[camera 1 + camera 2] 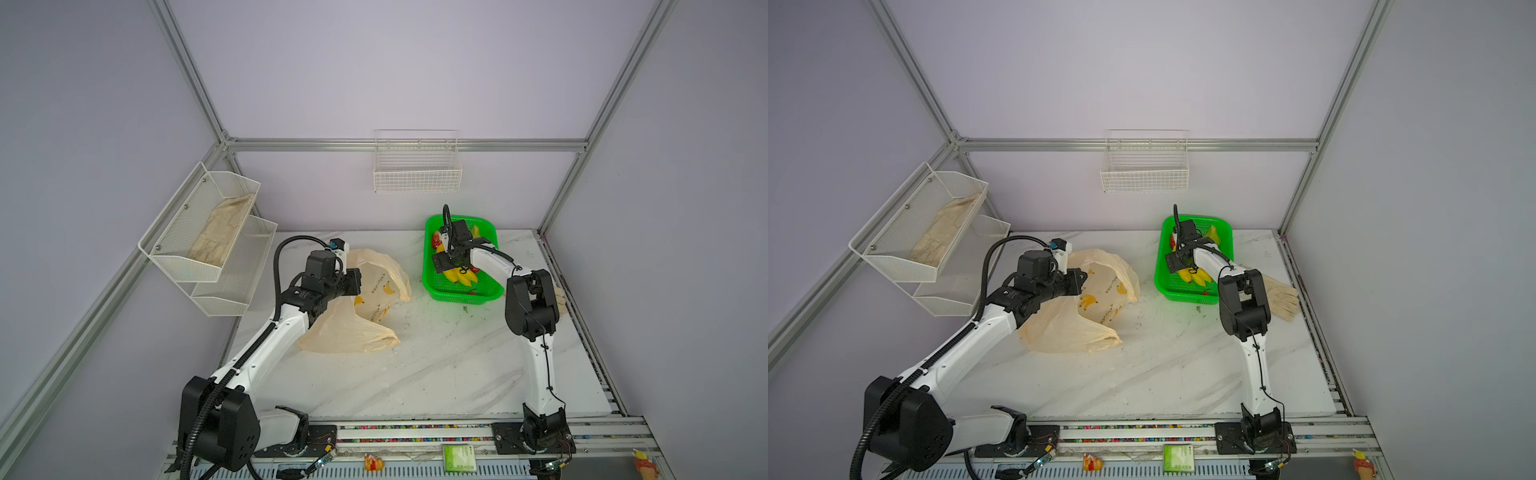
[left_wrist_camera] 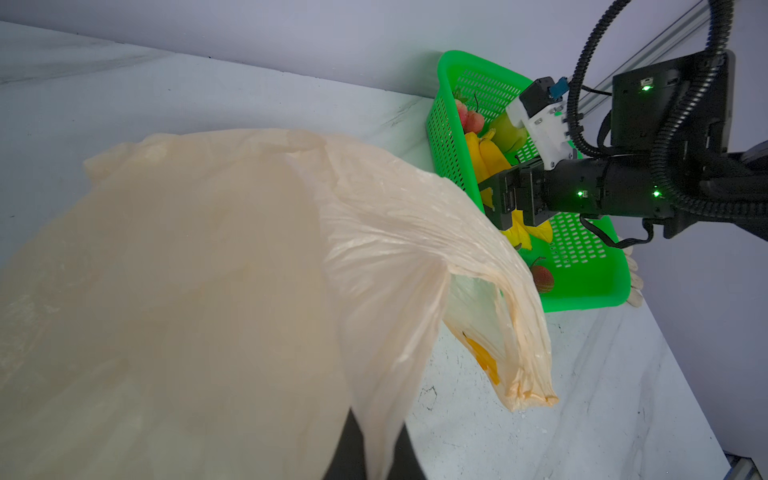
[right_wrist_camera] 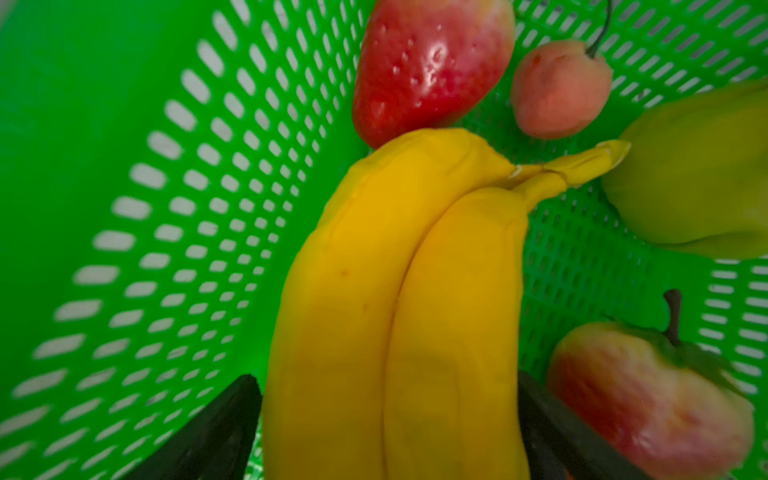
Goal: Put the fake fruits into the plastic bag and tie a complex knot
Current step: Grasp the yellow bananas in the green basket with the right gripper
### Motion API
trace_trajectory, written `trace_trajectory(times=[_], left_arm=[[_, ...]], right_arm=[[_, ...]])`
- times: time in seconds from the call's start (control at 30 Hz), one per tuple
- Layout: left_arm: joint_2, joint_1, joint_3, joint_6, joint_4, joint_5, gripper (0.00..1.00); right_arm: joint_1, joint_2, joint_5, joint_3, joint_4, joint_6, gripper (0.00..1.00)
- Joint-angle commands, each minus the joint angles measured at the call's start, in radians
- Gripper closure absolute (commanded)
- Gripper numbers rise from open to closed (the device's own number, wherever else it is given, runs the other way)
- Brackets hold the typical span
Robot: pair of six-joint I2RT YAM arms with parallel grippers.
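Both top views look steeply down from high at the front, taking in the whole marble table (near-twin pictures, slightly shifted sideways). The left wrist camera looks low across the plastic bag toward the green basket. The right wrist camera sits very close inside that basket, over the banana bunch

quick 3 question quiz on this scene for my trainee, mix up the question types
1. Multiple choice: the left end effector is shut on A) cloth glove B) plastic bag C) wire shelf.
2. Fill in: the right end effector straddles the banana bunch with jaws ___.
3. True or false: the banana bunch lies in the plastic bag.
Key: 1 B; 2 open; 3 false, it lies in the green basket.
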Motion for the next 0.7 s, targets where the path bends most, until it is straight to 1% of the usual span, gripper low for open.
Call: trace_trajectory(times=[0.0,0.07,0.23,0.27,0.37,0.57,0.67], left_arm=[[-0.03,0.009,0.056,0.005,0.038,0.021,1.0],[-0.028,0.009,0.056,0.003,0.038,0.024,1.0],[-0.026,0.009,0.057,0.001,0.038,0.034,1.0],[-0.025,0.009,0.057,0.0,0.038,0.036,1.0],[-0.028,0.009,0.057,-0.003,0.038,0.039,1.0],[-0.032,0.009,0.057,-0.009,0.038,0.05,1.0],[-0.031,0.009,0.053,-0.015,0.044,0.056,1.0]], right_arm=[[0.007,0.037,0.069,0.047,-0.072,-0.038,0.08],[0.009,0.048,0.078,0.049,-0.071,-0.042,0.11],[0.008,0.042,0.067,0.047,-0.064,-0.039,0.23],[0.008,0.035,0.06,0.045,-0.065,-0.039,0.24],[0.008,-0.015,0.018,0.012,-0.037,-0.032,0.33],[0.009,-0.136,-0.066,-0.05,0.015,-0.024,0.39],[0.006,-0.209,-0.116,-0.103,0.061,0.002,0.39]])
